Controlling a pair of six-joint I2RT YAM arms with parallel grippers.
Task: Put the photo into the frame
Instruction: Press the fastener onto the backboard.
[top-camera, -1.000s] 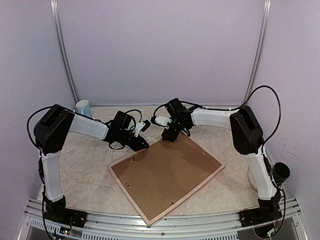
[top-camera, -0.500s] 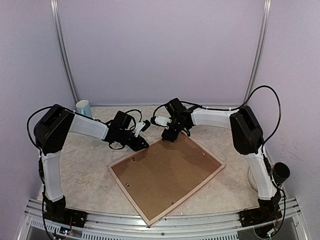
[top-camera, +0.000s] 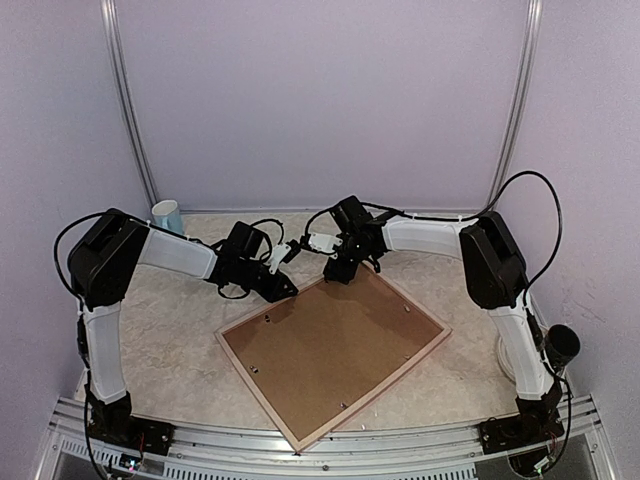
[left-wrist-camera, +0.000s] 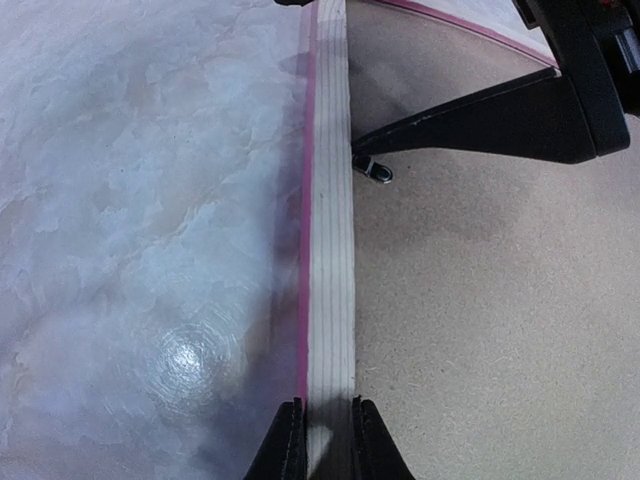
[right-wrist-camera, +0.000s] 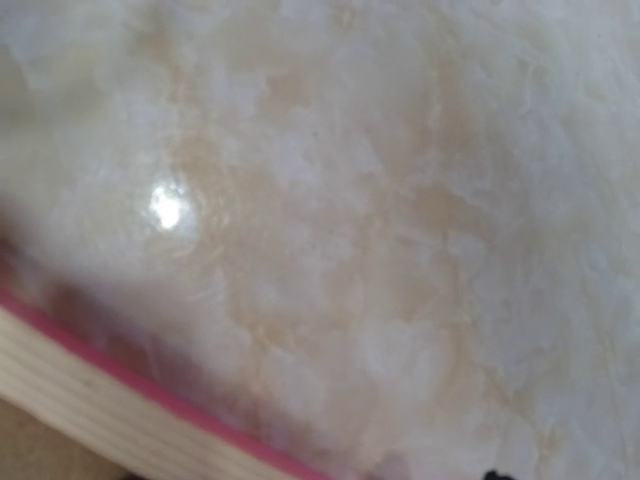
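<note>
The frame (left-wrist-camera: 330, 250) lies face down on the table (top-camera: 170, 340), the backing board (top-camera: 335, 345) filling it. The left gripper (left-wrist-camera: 326, 410) pinches the rail at the frame's 10 o'clock edge, jaws narrow. The right gripper (top-camera: 338, 272) is at the 12 o'clock corner, part open. No photo shows; probably under the board, so securing may remain

The frame (top-camera: 260, 390) is laid face down and flat on the table (top-camera: 170, 340), turned so that one corner points toward the near edge. Its thin pale wood rails are seen uppermost, enclosing a brown backing board (top-camera: 335, 345). A bright pink strip of the front face is shown along the outer edge, against the table. The far-left rail is pinched between the fingers of the left tool (left-wrist-camera: 328, 445).
</note>
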